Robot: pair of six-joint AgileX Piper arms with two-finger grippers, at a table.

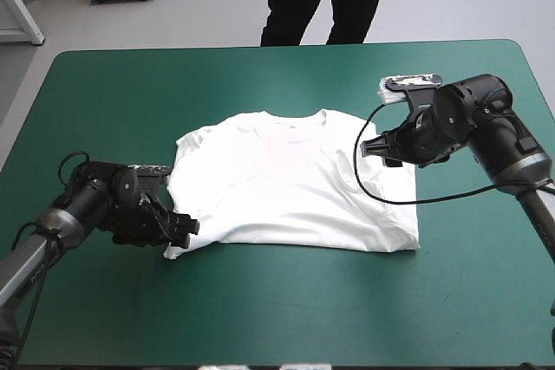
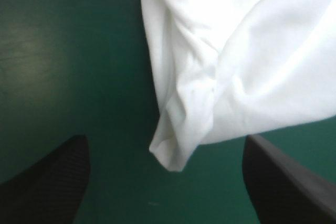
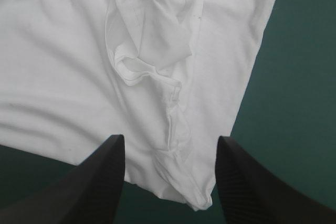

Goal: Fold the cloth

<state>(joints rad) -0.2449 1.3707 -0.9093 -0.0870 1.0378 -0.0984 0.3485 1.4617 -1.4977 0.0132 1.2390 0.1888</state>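
The white T-shirt (image 1: 286, 188) lies spread nearly flat at the table's middle, collar toward the far edge. Low at its near-left corner, my left gripper (image 1: 184, 227) is open. In the left wrist view that hanging corner of the T-shirt (image 2: 173, 153) sits between the open left gripper (image 2: 165, 142) fingers, untouched. My right gripper (image 1: 375, 149) hovers over the shirt's right side. In the right wrist view the half-open right gripper (image 3: 170, 139) straddles a wrinkled ridge of the T-shirt (image 3: 63, 66), with a crumpled sleeve (image 3: 147, 45) folded inward ahead of it.
Teal-green cover (image 1: 260, 318) runs wide between the shirt's hem and the table's near edge, and also along both sides.
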